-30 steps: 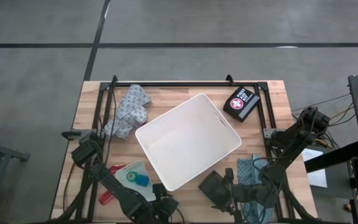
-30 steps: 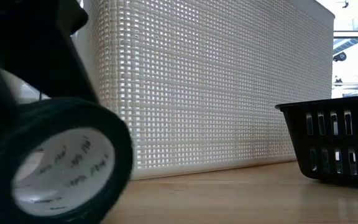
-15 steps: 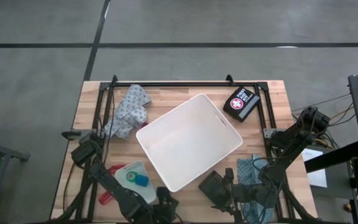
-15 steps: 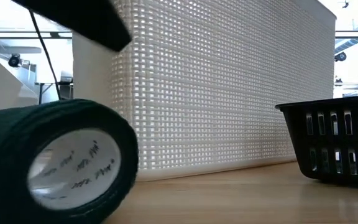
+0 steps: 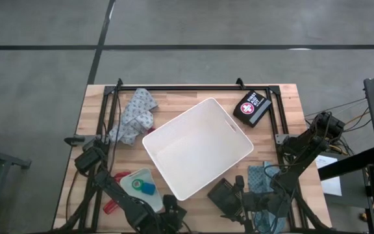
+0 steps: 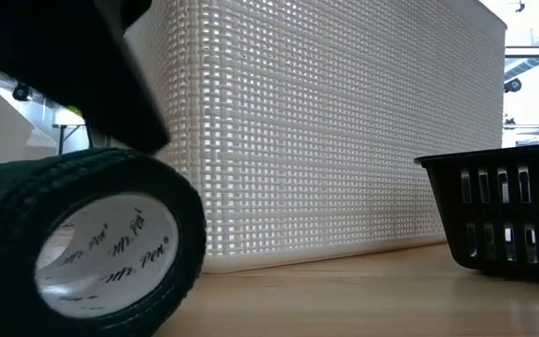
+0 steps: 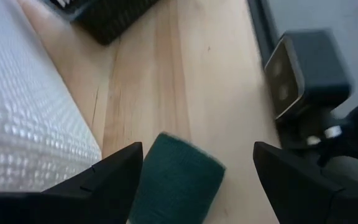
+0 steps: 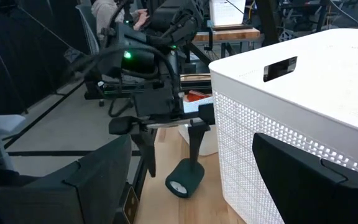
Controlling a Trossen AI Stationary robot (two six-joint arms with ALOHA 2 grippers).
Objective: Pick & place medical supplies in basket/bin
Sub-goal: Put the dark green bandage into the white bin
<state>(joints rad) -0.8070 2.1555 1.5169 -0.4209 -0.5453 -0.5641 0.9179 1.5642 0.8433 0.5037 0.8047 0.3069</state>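
Left claw [image 8: 171,138] hangs spread wide over the green tape roll [image 8: 184,178], not touching it, at the counter's 6 o'clock edge; white bin [image 5: 197,147] sits mid-counter. Right claw spread too.

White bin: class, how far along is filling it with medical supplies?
Done: nothing; the large white plastic bin is empty. In hand: the open left gripper straddles a dark green bandage roll on the table. Right gripper waits open nearby. Left: everything, including patterned cloth and black first-aid case.
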